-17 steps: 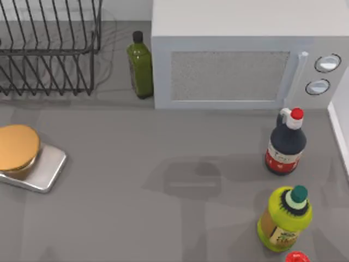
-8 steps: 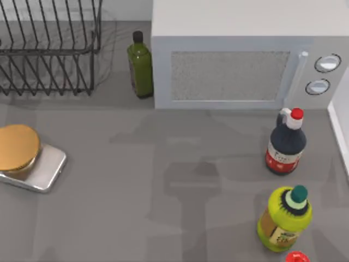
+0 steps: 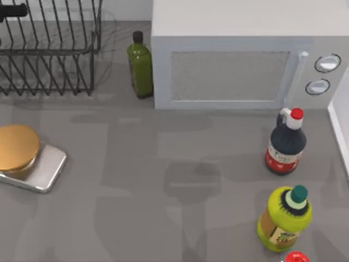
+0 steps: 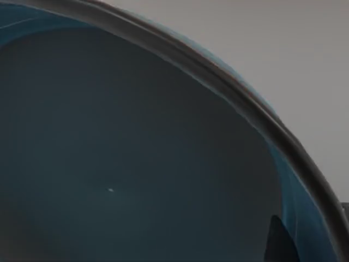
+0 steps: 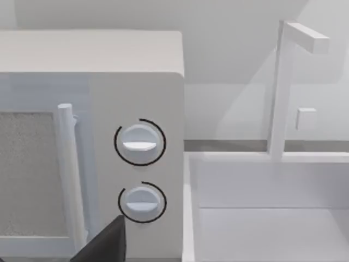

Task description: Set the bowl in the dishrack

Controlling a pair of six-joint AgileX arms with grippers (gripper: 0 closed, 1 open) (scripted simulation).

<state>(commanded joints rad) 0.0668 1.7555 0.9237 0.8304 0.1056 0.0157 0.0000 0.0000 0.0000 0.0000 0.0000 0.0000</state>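
A grey worktop [image 3: 163, 218] runs below a pale back wall, with a white sink basin and tap [image 5: 283, 87] at its right end. At the top view's far left corner, a dark bit of my left arm pokes in over the black wire dishrack [image 3: 49, 49]. The left wrist view looks close into the bowl [image 4: 136, 164]: its glossy blue-teal inside and thin dark rim sit right against the left pincer, with a dark fingertip [image 4: 281, 243] lying on the inner wall near the rim. I cannot tell whether that pincer is clamped on the bowl or merely resting beside it, and I cannot tell whether the bowl touches the rack bars.

The right wrist view faces the grey-white microwave [image 5: 92, 142], its two round knobs and upright door handle straight ahead of the right pincer, with a dark finger edge [image 5: 106, 245] low in the view; whether that pincer is open or closed I cannot tell.

Elsewhere on the worktop, a green bottle [image 3: 140, 65] stands between dishrack and microwave. A golden dome on a silver square base [image 3: 22, 155] sits at the left. A dark bottle with a red cap [image 3: 286, 143] and a yellow-green bottle [image 3: 284, 218] stand at the right.
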